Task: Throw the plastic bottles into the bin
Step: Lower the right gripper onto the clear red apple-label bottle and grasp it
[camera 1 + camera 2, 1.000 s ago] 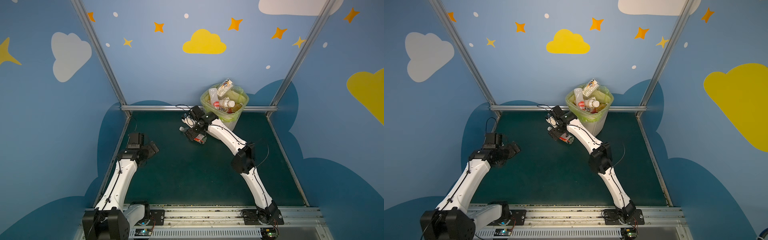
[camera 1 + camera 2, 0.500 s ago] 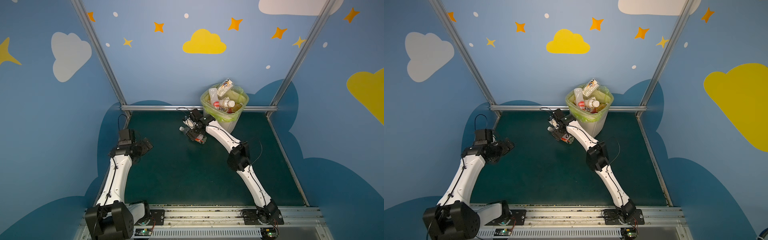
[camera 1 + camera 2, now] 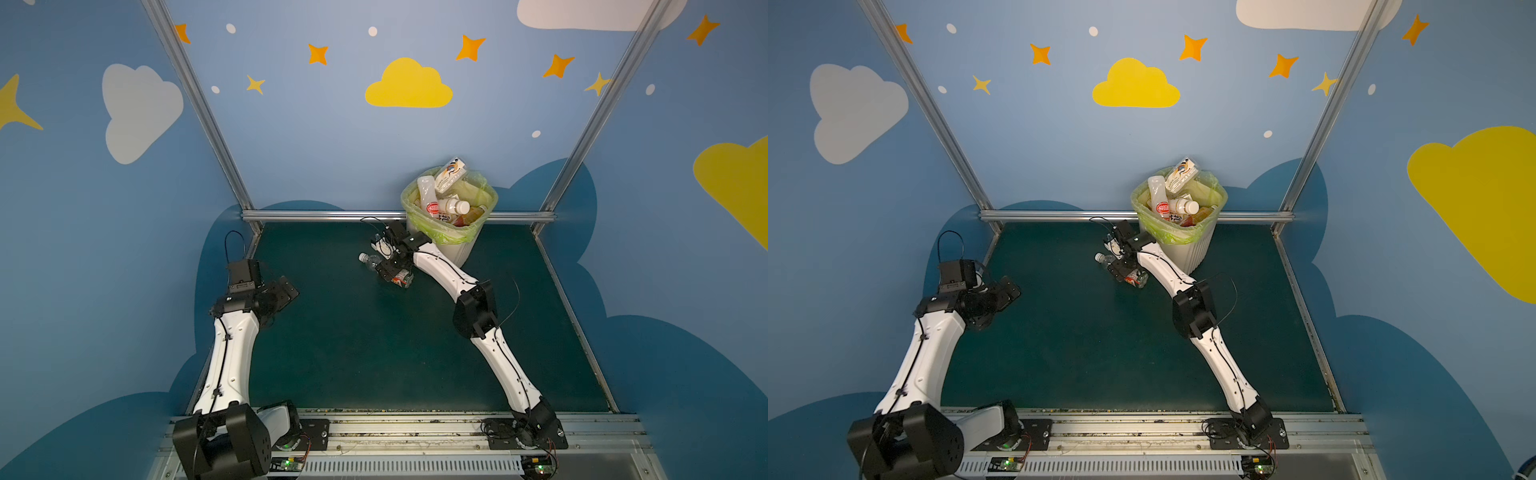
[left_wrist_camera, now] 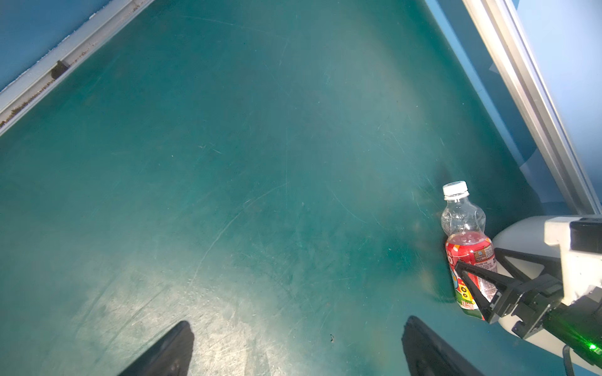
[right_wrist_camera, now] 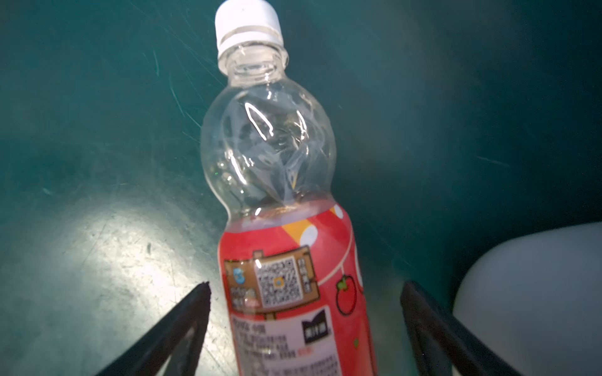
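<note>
Right wrist view says it all: your right gripper (image 5: 306,286) has eased down over the bottle (image 5: 286,247). The jaws are wide with a gap either side of the red label, so you've gripped nothing yet. The bottle hasn't budged, lying between the fingers on the green mat (image 3: 374,353), cap pointing away from the gripper. Just beside the gripper, on the side away from your other arm, the bin (image 3: 457,253) is heaped with other bottles (image 3: 451,205). Your left gripper (image 4: 298,325), wide and empty, has swung back well clear. I'd guess you're one squeeze and a short lift from done.
</note>
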